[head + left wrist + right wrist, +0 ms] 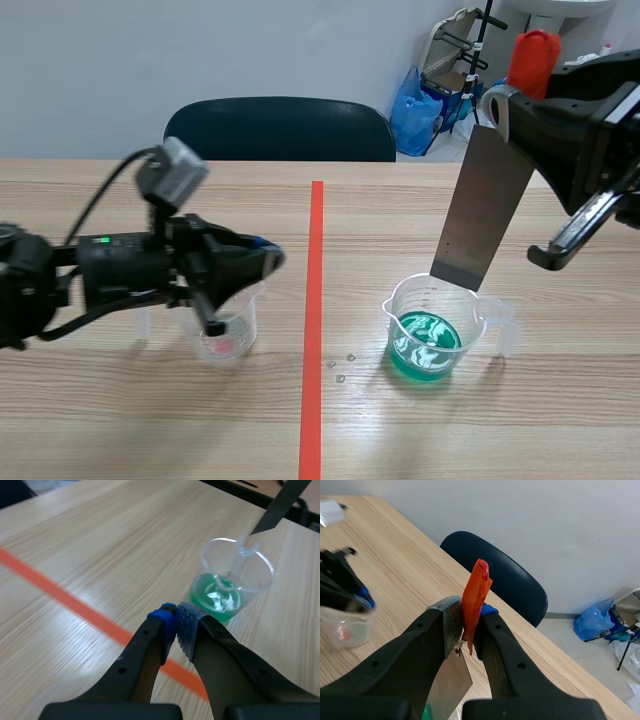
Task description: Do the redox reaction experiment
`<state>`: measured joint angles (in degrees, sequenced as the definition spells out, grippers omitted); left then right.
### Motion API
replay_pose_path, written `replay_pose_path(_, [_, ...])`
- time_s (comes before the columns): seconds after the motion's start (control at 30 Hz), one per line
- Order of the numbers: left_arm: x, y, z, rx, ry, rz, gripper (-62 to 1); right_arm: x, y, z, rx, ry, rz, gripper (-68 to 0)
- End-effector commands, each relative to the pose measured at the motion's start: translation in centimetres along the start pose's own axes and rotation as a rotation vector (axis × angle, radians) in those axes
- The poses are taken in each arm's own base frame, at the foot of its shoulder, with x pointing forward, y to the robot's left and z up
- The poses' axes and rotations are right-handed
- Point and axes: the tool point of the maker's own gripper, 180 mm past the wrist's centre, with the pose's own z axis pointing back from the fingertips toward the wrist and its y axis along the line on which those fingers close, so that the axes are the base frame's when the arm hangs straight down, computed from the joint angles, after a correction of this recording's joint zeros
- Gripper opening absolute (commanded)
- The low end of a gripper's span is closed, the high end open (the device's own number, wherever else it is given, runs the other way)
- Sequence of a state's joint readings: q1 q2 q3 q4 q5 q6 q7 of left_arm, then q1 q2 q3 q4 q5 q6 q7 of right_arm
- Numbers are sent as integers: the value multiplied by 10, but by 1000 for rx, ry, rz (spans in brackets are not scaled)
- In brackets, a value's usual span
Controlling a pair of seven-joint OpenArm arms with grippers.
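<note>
A clear beaker [430, 335] of green liquid stands right of the tape line; it also lies ahead of my left gripper [176, 616]. My right gripper [503, 108] is raised over it, shut on a grey metal sheet [485, 205] with an orange-red tab [476, 594]. The sheet hangs tilted, its lower edge just above the beaker's rim. In the right wrist view the sheet [449, 682] is pinched between the fingers of my right gripper [467, 614]. My left gripper [265, 260] is shut on nothing, hovering over a small clear cup [225, 335] with pinkish residue.
A dark chair [280, 128] stands at the table's far edge, with blue bags [415, 110] on the floor behind. A few droplets [340, 368] lie on the wood near the tape line, left of the green beaker.
</note>
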<state>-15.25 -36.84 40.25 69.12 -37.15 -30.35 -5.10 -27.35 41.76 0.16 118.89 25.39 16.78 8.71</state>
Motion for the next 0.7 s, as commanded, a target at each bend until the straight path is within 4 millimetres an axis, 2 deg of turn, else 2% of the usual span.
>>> replay_pose_path(0.0, [6, -2, 20, 13, -38, 4, -588, 16, -4, -1, -4, -49, 19, -656])
replay_pose_path(0.13, [-4, 7, 77, 105, -46, 24, -588, 16, -4, -1, -4, -49, 19, -656])
replay_pose_path(0.3, [-31, 2, 146, 215, -23, 87, -588, 16, -4, -1, -4, -49, 19, -656])
replay_pose_path(0.47, [-56, -26, 200, 293, -1, 70, -588, 16, -4, -1, -3, -48, 19, -656])
replay_pose_path(0.67, [-78, -67, 251, 392, 50, -9, -588, 16, -4, -1, -3, -52, 19, -656])
